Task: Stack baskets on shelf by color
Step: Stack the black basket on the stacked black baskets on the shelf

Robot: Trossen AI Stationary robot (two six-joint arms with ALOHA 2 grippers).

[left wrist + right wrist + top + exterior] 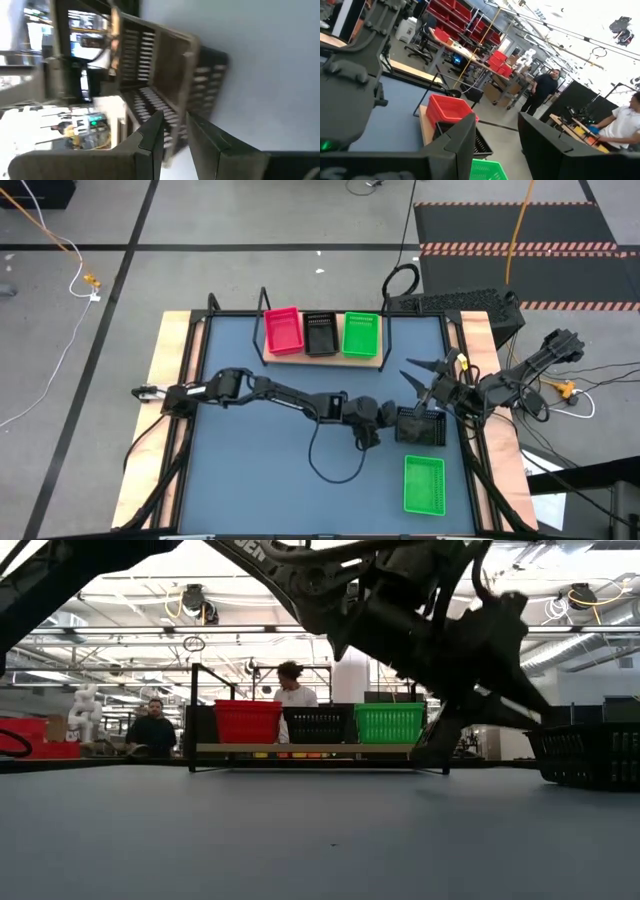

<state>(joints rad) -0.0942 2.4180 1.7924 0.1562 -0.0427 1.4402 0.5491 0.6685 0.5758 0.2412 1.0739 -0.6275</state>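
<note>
Left end effector (pixel 398 423) reaches across the desk (pixel 260 480) to a black basket (pixel 422 426) at the right side, its fingers (pixel 152 135) straddling the basket's wall, clenched on it or not cannot be told. Right end effector (pixel 425 375) hovers released beyond that basket. On the far shelf (pixel 322 359) sit red (pixel 283 330), black (pixel 320 333) and green baskets (pixel 361 335); another green basket (pixel 424 484) lies near right.

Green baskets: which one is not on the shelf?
The green basket lying on the blue-grey tabletop near the right arm; the other green basket sits on the shelf.

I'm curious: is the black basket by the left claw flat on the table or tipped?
Flat. The black basket sits level on the table.
</note>
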